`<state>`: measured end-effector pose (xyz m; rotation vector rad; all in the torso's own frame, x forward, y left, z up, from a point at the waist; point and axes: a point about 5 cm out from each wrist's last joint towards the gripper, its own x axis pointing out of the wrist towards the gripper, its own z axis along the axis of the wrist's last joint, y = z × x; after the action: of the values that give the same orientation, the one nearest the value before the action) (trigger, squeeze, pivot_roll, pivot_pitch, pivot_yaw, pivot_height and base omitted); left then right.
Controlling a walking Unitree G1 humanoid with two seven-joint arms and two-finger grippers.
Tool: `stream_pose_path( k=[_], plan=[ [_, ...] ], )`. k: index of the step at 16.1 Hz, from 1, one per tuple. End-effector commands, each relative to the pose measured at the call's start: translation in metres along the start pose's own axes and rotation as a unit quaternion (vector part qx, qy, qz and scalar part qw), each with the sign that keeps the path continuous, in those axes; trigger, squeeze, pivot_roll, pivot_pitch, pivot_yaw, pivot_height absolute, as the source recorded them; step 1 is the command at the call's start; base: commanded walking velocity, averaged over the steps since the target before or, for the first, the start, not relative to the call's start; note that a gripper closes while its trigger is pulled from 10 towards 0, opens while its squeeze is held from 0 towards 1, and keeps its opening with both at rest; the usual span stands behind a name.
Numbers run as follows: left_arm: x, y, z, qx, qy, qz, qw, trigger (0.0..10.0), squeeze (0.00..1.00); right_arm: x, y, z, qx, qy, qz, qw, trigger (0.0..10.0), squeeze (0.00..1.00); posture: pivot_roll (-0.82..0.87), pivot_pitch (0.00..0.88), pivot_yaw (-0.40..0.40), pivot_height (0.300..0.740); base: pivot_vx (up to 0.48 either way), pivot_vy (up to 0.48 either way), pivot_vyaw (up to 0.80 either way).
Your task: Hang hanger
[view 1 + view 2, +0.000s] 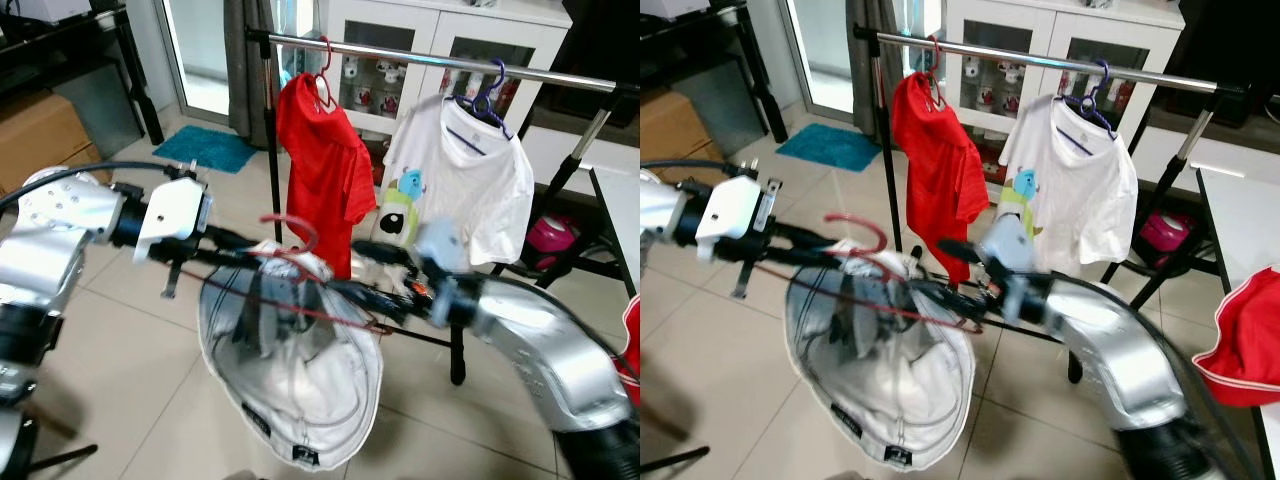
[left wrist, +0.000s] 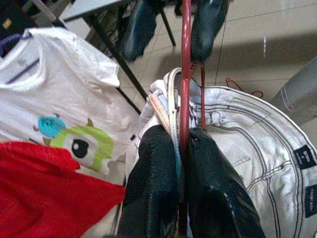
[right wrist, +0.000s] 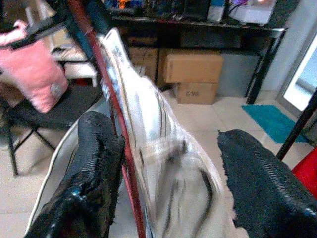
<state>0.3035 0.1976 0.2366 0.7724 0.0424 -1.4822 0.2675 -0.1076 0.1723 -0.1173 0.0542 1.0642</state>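
The red hanger [image 1: 300,270], loaded with a white garment [image 1: 300,370], was held in front of the robot, near and below the rail [image 1: 440,62]. The left tool [image 2: 181,144] was clamped on the hanger's wire, while the right tool [image 3: 168,163] stood with fingers apart around the hanger's other end and the cloth. The carry step appeared in hand; the next move called for raising the hook to the bare rail between the red shirt [image 1: 320,160] and white T-shirt [image 1: 465,170].

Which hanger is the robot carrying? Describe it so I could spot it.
Look below the clothes rail, in front of the red shirt. The red hanger sits between both grippers, a white garment draped on it. The rail's hangers hold shirts.
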Motion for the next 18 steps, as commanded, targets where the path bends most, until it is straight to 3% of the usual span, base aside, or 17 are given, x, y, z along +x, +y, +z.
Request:
stream_pose_path(
  k=[1,7,8,9,13,14,15,16,18],
  plan=[
    [-0.004,0.009,0.01,0.03,-0.016,0.022,0.999,0.0,0.0,0.005,-0.002,0.0,-0.005,0.013,-0.015,1.0,10.0,1.0,-0.09,0.0,0.036,0.74,0.0,0.0,0.0],
    [-0.003,0.016,0.006,0.044,-0.018,0.052,0.998,0.0,0.0,0.019,0.012,0.009,-0.014,0.006,0.042,0.999,10.0,1.0,-0.09,0.0,0.039,0.74,0.0,0.0,0.0],
    [-0.003,0.017,0.007,0.048,-0.025,0.057,0.997,0.0,0.0,0.021,0.014,0.008,-0.014,0.008,0.046,0.999,10.0,0.57,-0.09,0.0,0.04,0.74,0.0,0.0,0.0],
    [-0.002,0.021,0.012,0.056,-0.039,0.065,0.996,0.0,0.0,0.026,0.016,0.006,-0.013,0.013,0.048,0.999,10.0,0.0,-0.09,0.0,0.042,0.74,0.0,0.0,0.0],
    [0.001,0.026,0.02,0.066,-0.057,0.073,0.994,0.0,0.0,0.036,0.011,-0.005,0.012,0.031,0.013,0.999,10.0,0.0,-0.09,0.0,0.044,0.74,0.0,0.0,0.0],
    [0.001,0.027,0.021,0.068,-0.059,0.074,0.993,0.0,0.0,0.04,0.008,-0.009,0.02,0.034,-0.004,0.999,3.3,0.0,-0.09,0.0,0.044,0.74,0.0,0.0,0.0],
    [0.001,0.027,0.021,0.068,-0.059,0.075,0.993,0.0,0.0,0.04,0.007,-0.009,0.023,0.033,-0.006,0.999,0.5,0.0,-0.09,0.0,0.045,0.74,0.0,0.0,0.0],
    [0.001,0.027,0.022,0.068,-0.058,0.076,0.993,0.0,0.0,0.041,0.007,-0.01,0.025,0.033,-0.008,0.999,0.0,0.0,-0.09,0.0,0.045,0.74,0.0,0.0,0.0],
    [-0.001,0.027,0.022,0.066,-0.058,0.078,0.993,0.0,0.0,0.041,0.006,-0.011,0.027,0.033,-0.01,0.999,0.0,0.0,-0.09,0.0,0.046,0.74,0.0,0.0,0.0]
  ],
)
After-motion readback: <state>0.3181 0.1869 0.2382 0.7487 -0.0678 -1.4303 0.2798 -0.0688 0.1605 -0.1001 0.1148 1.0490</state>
